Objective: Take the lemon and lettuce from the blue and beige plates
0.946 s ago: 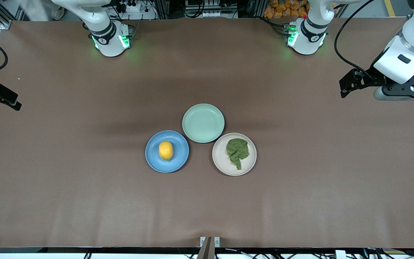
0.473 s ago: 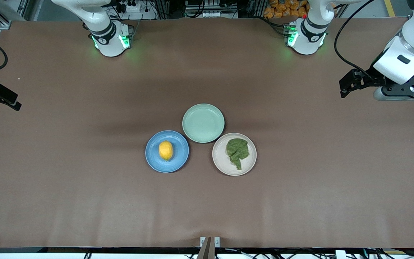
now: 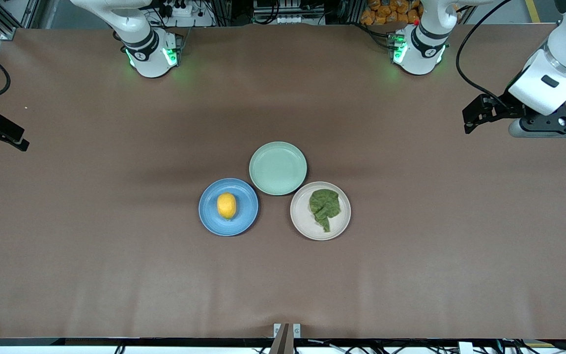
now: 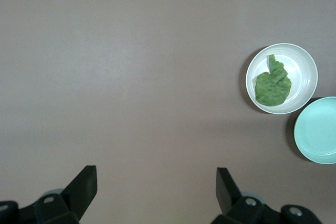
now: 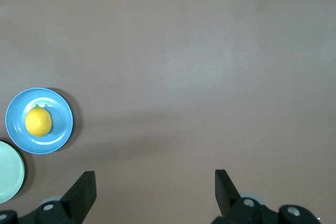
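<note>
Nearest the front camera, the lemon sits on the blue plate and the lettuce lies crumpled on the beige plate; the mint plate, farther off, touches both rims. Farther again, at the worktop ends, the left pincer and right pincer hang with fingers spread, empty, each well apart from its plate. Likely risks: the round lemon rolling off closing fingertips; the limp lettuce slipping from a shallow pinch; a low descent nudging the plates against one another.
</note>
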